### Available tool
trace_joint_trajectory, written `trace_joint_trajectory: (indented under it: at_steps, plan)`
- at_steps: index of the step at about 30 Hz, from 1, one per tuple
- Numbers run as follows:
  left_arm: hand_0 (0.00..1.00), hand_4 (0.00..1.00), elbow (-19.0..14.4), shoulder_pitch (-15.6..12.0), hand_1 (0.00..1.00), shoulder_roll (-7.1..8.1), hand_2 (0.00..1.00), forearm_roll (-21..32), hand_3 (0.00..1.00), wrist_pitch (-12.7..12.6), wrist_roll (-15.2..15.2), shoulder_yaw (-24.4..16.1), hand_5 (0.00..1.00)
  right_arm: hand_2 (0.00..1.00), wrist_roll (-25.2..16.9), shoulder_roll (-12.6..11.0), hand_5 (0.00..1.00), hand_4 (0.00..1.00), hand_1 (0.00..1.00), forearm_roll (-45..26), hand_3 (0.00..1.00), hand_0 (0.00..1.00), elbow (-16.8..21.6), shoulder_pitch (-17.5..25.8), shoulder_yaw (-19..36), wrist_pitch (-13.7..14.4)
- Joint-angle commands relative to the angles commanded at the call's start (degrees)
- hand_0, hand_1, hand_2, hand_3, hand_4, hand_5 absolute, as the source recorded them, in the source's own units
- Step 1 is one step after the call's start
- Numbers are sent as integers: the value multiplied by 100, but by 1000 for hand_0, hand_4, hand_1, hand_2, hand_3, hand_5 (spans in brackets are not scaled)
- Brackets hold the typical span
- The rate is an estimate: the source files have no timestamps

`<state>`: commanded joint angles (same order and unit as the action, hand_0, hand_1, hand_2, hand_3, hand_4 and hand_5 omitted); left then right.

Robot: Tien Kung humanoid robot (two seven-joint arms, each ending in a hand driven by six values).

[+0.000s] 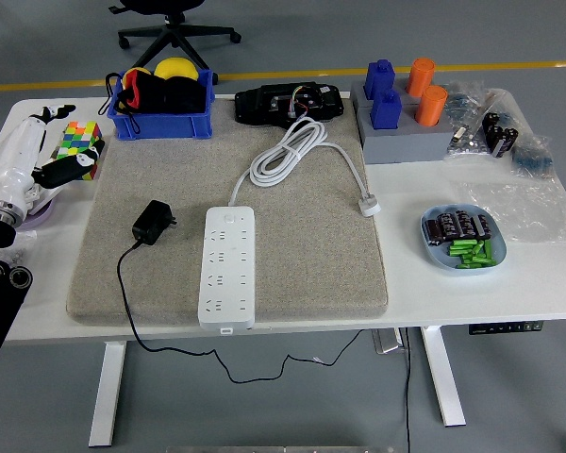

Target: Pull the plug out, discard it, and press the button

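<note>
I looked first at the containers. The blue bin point(160, 113) stood at the far left of the table and held a yellow ball point(175, 68) and some black and red things that I could not name. On the right side, the light blue dish point(463, 239) held black cylinders at the back and small green pieces at the front. A grey holder point(404, 137) at the far right carried two blue blocks and two orange cylinders. Clear plastic bags point(514, 156) with small parts lay beside it.

The white table point(472, 293) carried a grey felt mat point(311, 245) in the middle. The white power strip point(227, 268) lay on the mat near the front edge, and its white cable point(288, 151) was coiled behind it. The black plug adapter point(153, 223) lay on the mat just left of the strip, not inserted, and its black cord ran down over the table's front edge. A black device point(288, 102) lay on the mat at its back edge.

The left hand point(64, 156) was at the left edge of the table, beside a coloured cube point(78, 142); I could not tell how it was closed. The floor was grey with a yellow line point(292, 74), and the base of an office chair point(174, 33) stood behind.
</note>
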<state>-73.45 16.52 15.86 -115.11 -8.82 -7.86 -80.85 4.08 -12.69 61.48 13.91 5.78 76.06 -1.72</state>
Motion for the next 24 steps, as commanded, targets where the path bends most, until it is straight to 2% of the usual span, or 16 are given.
trace_joint_trajectory:
  at_steps: [10,24]
  plan:
    - [916,740,175,298,956,116,906,-213,866,119,-156,464,499,658,-17,35,592,740,674,-6,634,726,25,43,41,-8]
    - [920,736,211,469,959,167,910,-641,869,185,-276,572,501,659,-27,13,590,738,674,-12,635,727,16,8,95,-5]
